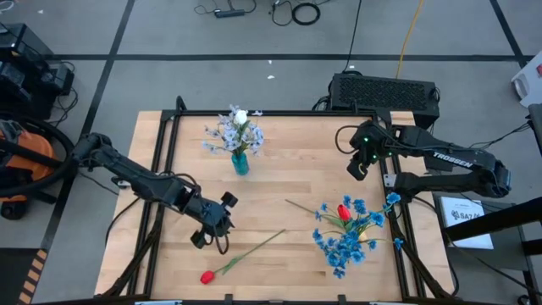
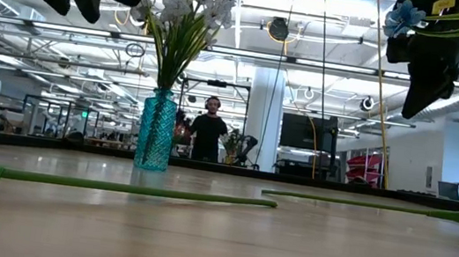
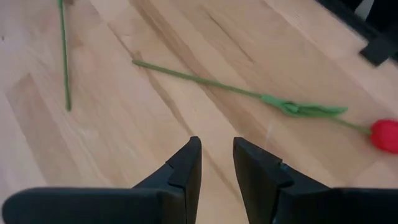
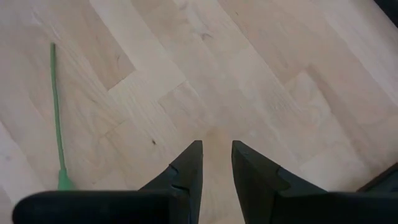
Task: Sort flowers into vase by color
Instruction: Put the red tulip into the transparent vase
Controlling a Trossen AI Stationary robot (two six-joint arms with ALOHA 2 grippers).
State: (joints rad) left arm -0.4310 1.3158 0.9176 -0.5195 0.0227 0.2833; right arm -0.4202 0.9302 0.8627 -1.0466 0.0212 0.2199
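A teal vase (image 1: 240, 163) stands at the table's far middle and holds pale blue-white sprays (image 1: 224, 135) and a white tulip (image 1: 240, 116). A red tulip (image 1: 206, 276) lies near the front edge, its stem (image 3: 205, 81) running toward the table's middle. My left gripper (image 1: 210, 237) (image 3: 216, 146) hangs above the table just left of that stem, open by a narrow gap, nothing between its fingers. Bright blue sprays (image 1: 347, 241) and another red tulip (image 1: 344, 212) lie in a pile at the right. My right gripper (image 1: 357, 169) (image 4: 216, 149) hovers beyond the pile, open narrowly and empty.
A black frame (image 1: 169, 144) runs along the table's left, far and right sides. A black box (image 1: 385, 91) sits behind the far right corner. Bare wood lies between the vase and the pile. A person (image 2: 209, 130) stands far off in the room beyond.
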